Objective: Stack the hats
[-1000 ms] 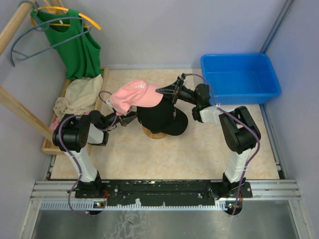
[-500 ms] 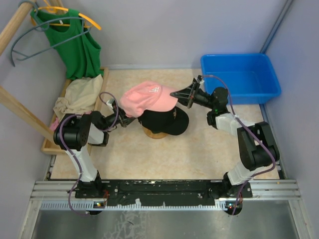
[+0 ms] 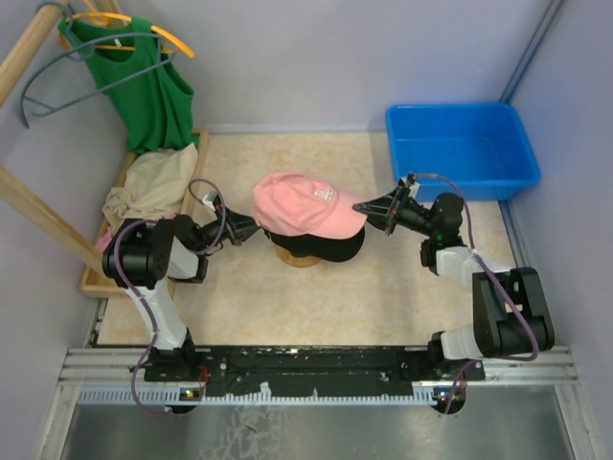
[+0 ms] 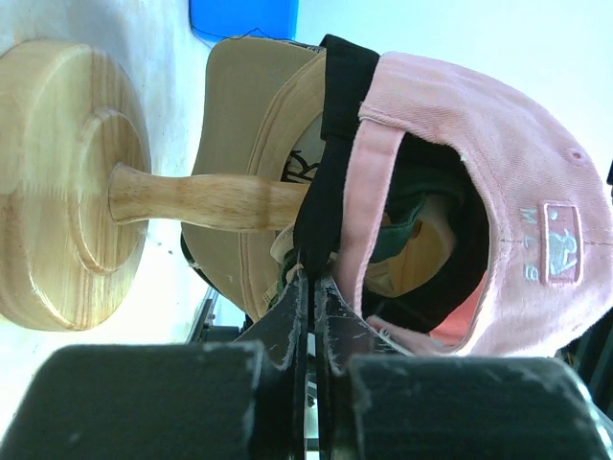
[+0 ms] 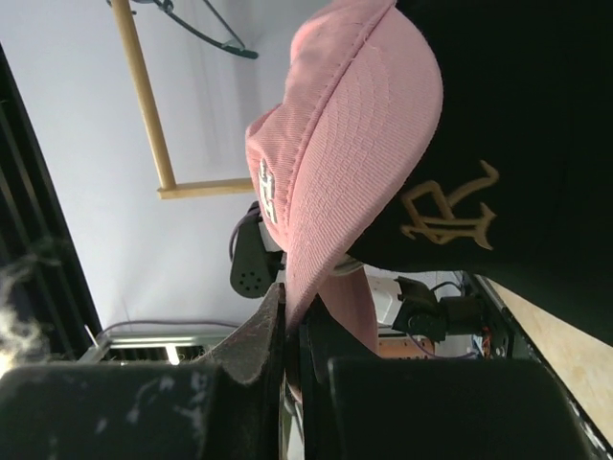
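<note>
Pink cap (image 3: 305,203): frame centre, over black cap (image 3: 330,247) on stand (image 4: 67,182). Left gripper (image 3: 255,226): clamped tight on rear band. Right gripper (image 3: 361,206): clamped on brim. Handling: lower both ends evenly, crown centred, brims aligned, before releasing.

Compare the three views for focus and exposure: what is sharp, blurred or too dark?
Top external: evenly lit and sharp, only soft shadows. Left wrist: wooden stand and pink cap sharp, near jaws blurred, background washed out pale. Right wrist: jaws blurred, black cap almost featureless except its gold emblem.
</note>
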Tool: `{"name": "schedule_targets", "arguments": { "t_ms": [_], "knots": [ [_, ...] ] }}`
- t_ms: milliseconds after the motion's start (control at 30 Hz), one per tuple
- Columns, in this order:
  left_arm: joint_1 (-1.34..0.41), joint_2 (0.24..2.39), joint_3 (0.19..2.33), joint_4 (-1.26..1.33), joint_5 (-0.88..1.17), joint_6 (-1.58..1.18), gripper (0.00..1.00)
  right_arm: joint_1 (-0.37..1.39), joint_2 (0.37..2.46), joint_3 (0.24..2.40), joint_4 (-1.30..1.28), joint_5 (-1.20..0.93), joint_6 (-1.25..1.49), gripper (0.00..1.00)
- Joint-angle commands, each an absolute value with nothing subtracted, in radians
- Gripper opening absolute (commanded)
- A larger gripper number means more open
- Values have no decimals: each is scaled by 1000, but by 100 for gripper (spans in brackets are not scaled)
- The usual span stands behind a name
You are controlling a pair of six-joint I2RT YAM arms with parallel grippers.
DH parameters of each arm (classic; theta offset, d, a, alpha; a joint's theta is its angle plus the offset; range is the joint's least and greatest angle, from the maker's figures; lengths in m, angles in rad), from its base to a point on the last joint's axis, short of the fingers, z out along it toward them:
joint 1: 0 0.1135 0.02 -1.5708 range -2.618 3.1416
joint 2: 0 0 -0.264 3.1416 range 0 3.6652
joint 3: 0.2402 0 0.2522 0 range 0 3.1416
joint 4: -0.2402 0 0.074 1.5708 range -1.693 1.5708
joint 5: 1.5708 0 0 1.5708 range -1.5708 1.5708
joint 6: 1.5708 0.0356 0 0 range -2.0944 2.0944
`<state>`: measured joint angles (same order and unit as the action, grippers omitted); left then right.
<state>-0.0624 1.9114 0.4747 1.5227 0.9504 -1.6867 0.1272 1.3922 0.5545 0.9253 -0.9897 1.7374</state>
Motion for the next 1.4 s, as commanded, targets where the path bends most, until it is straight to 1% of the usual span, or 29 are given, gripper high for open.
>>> {"name": "schedule_targets", "arguments": {
  "t_ms": [0,233,333,600,867,1067,1200,1367],
  "knots": [
    [-48,1932,455,1792,954,-1671,0,80,1355,524,885,-1042,1681,0],
    [-49,1936,449,1792,964,-1668,0,69,1371,505,746,-1066,1554,0],
    [-47,1940,441,1792,967,-1663,0,58,1398,511,726,-1065,1523,0],
    [-36,1945,437,1791,982,-1663,0,46,1518,608,661,-1090,1453,0],
    [-21,1955,436,1792,988,-1659,0,46,1546,665,363,-1108,1206,0],
    [-15,1978,447,1792,994,-1658,0,39,1571,679,229,-1079,1073,0],
    [-13,1991,454,1791,992,-1659,0,35,1593,729,44,-1038,920,0],
    [-13,1999,457,1791,999,-1658,0,12,1612,739,-40,-1004,821,0]
  ]
}}
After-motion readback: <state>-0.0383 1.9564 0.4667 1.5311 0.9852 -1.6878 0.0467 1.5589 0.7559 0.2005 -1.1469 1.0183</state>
